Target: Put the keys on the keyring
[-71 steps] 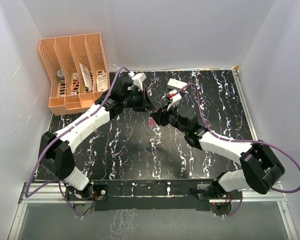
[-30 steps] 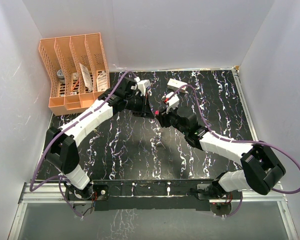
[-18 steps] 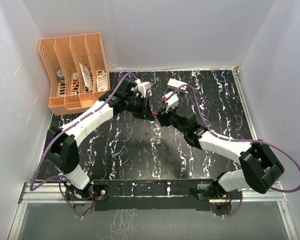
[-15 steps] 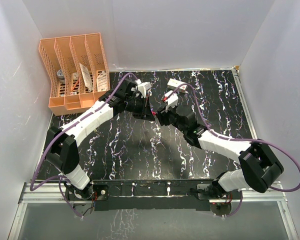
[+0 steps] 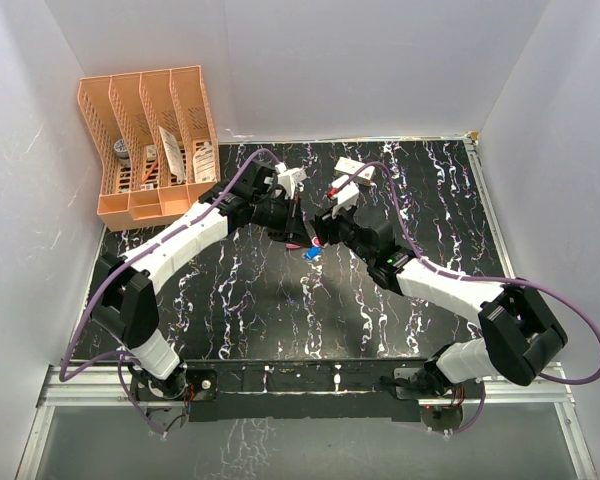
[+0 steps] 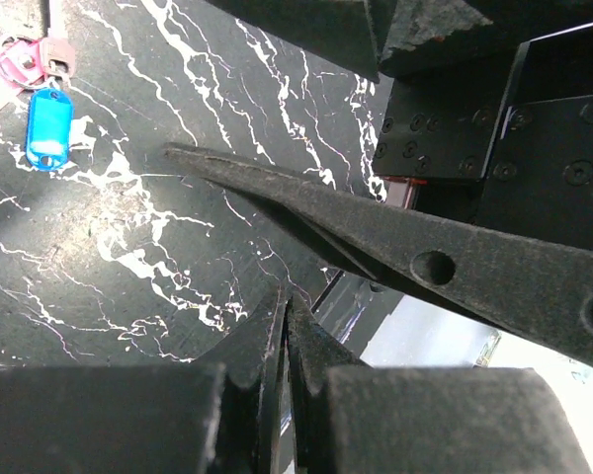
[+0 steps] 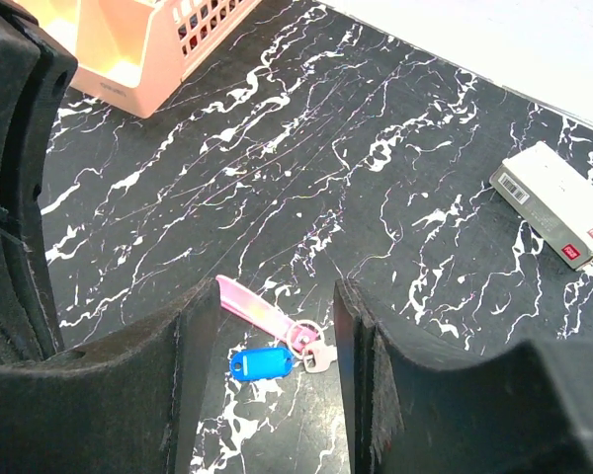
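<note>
Keys [image 7: 277,346], one pink and one blue-headed, lie on the black marbled table [image 7: 425,148] below the right gripper [image 7: 274,291], its jaws apart and empty, while the left gripper [image 6: 285,301] is closed on nothing.

Table [image 7: 306,148]: smooth black stone look, white veins, slight sheen
Blue tag [image 7: 260,363]: glossy plastic
Pink strip [image 7: 249,300]: smooth, plastic-looking
Ring [image 7: 303,336]: shiny metal
Far-left rack [image 7: 148,44]: matt orange plastic lattice
Box [image 7: 553,202]: white card
Right fingers [image 7: 128,395]: matt black, grainy
</note>
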Robot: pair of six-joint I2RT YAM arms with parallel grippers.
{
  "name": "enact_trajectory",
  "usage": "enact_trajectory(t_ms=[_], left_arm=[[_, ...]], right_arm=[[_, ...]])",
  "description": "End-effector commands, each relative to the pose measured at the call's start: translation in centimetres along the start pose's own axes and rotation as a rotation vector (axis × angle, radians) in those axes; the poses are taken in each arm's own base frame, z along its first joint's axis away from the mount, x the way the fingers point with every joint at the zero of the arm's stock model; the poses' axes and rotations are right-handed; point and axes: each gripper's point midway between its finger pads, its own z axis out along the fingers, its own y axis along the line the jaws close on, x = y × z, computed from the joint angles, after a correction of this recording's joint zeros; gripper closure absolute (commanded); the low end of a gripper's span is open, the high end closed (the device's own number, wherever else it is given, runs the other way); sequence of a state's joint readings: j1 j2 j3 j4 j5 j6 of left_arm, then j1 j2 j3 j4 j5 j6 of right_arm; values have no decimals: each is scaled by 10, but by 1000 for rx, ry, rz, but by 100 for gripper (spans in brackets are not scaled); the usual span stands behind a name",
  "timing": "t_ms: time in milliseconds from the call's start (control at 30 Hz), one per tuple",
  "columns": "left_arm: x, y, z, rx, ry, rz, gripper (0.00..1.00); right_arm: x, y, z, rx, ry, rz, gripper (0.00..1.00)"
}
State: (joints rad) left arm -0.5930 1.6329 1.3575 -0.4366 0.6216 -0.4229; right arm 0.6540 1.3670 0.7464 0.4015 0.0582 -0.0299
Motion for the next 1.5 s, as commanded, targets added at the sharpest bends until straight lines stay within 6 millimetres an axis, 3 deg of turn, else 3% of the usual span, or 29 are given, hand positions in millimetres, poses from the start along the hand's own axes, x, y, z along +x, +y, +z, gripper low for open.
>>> enact_trajectory(t_ms=[0,100,233,333,500,633,800,900,1300,1333,1467], left_arm=[[1,-9,-11,-5,4,-8,100],[-3,1,-12,-63,-23,-5,100],[-6,25,-15,-178,-111,0,98],[-9,42,-18,-250,-197,-2,76],[-11,60,-20,-300,-313,-22,66],[-11,62,-22,-283,-393,-36,65],[-2,70,-18,-289,-395,-47,64],[-2,65,-24,-276,-413,-36,63],[5,69,-26,-292,-409,-23,63],[4,69,-27,-293,-412,-23,63],[3,68,-29,-296,-415,-20,63]], right_arm=[[-45,-10,-5,45,-124,8,51],[-39,-20,-4,112,-74,68,46],[-5,-27,4,152,86,177,42],[22,-22,9,140,191,237,38],[65,-5,16,93,347,320,43],[86,4,21,72,409,370,50],[103,7,26,83,454,404,50],[111,9,29,87,479,420,50],[110,4,45,122,456,455,57],[123,3,48,129,482,456,57],[130,0,52,139,499,463,59]])
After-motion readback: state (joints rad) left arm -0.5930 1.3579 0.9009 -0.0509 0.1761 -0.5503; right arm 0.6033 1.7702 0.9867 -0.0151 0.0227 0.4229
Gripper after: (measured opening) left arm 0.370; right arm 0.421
